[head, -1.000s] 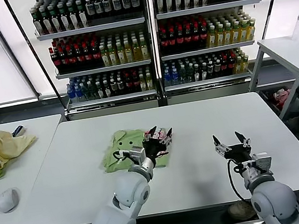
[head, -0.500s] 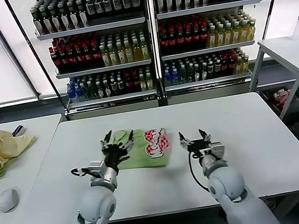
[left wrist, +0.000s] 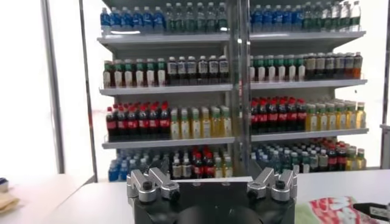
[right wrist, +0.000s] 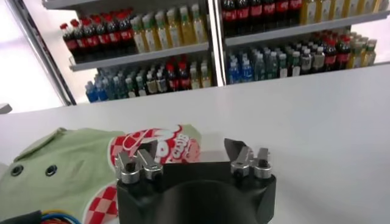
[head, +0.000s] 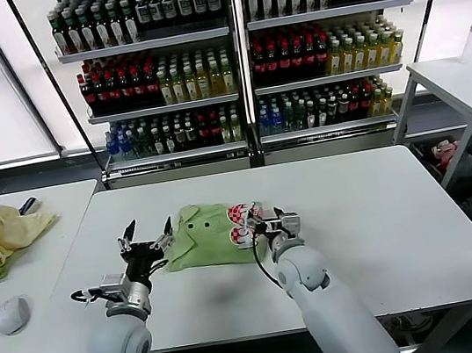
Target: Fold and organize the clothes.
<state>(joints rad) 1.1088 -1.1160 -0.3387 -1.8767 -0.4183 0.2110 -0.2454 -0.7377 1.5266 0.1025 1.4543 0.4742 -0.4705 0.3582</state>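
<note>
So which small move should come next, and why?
Probably lower only the right gripper onto the shirt's printed edge and pinch. The left gripper is open at its left edge, the right gripper open by the print; neither holds cloth.

**Both hands shifted to the shirt's two edges**

Over the last second I have brought the right hand (head: 267,222) in from the desk's (head: 383,208) right side to the polo shirt's (head: 205,234) printed edge. The left hand (head: 145,241), earlier over the shirt's print, has retreated to its left edge, fingers spread. The shirt now lies uncovered, collar showing.
</note>
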